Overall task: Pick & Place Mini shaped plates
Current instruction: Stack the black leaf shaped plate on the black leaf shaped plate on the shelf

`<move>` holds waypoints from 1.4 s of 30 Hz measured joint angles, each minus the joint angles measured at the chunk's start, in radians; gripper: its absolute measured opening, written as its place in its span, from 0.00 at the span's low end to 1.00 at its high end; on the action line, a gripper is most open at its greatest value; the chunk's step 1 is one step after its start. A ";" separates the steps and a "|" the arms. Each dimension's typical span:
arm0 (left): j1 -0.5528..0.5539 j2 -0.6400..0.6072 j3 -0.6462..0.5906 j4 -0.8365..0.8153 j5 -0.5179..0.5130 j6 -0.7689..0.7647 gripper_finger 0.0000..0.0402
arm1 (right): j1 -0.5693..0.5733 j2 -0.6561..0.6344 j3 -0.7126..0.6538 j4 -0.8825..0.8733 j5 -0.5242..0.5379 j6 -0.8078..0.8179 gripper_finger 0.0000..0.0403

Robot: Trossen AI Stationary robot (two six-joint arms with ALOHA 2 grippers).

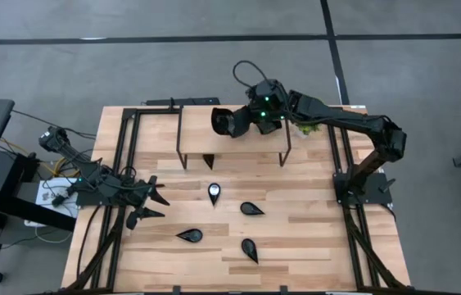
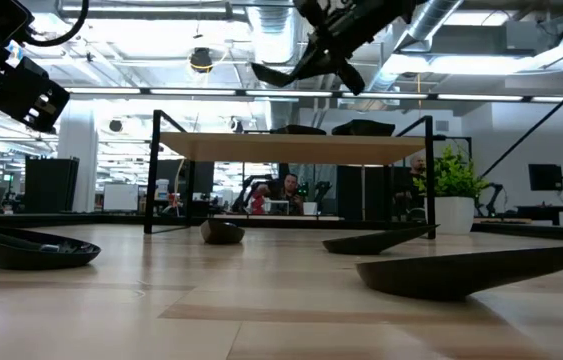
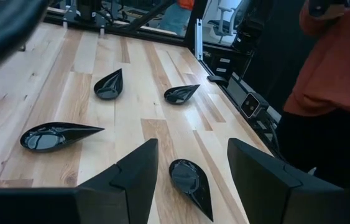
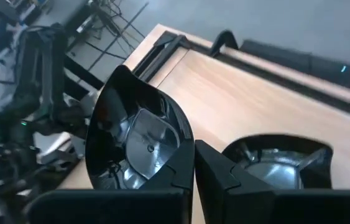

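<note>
glossy black teardrop plates [image 1: 251, 208], pale striped wood table [image 1: 312, 238], green potted plant [image 2: 451, 175], black frame [image 1: 128, 135]

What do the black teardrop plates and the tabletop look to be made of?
Teardrop plates: glossy black, likely glazed ceramic or hard plastic; ceiling lights mirror sharply in them, including the one the right gripper holds over the raised shelf. Tabletop: light wood planks, visible grain and seams, satin finish.

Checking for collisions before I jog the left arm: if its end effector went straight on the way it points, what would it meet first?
Most likely the teardrop plate lying ahead of the open left end effector's fingers, though depth is hard to judge.
</note>
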 joint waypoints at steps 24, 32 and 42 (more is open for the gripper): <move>0.000 0.000 0.000 0.006 0.000 0.000 0.49 | 0.003 0.009 0.000 -0.221 0.285 0.303 0.01; 0.000 0.000 0.000 0.007 0.000 0.000 0.49 | 0.061 0.009 0.000 -0.222 0.380 0.416 0.01; 0.000 0.000 0.000 0.007 0.000 0.000 0.49 | 0.098 0.009 0.000 -0.227 0.412 0.460 0.01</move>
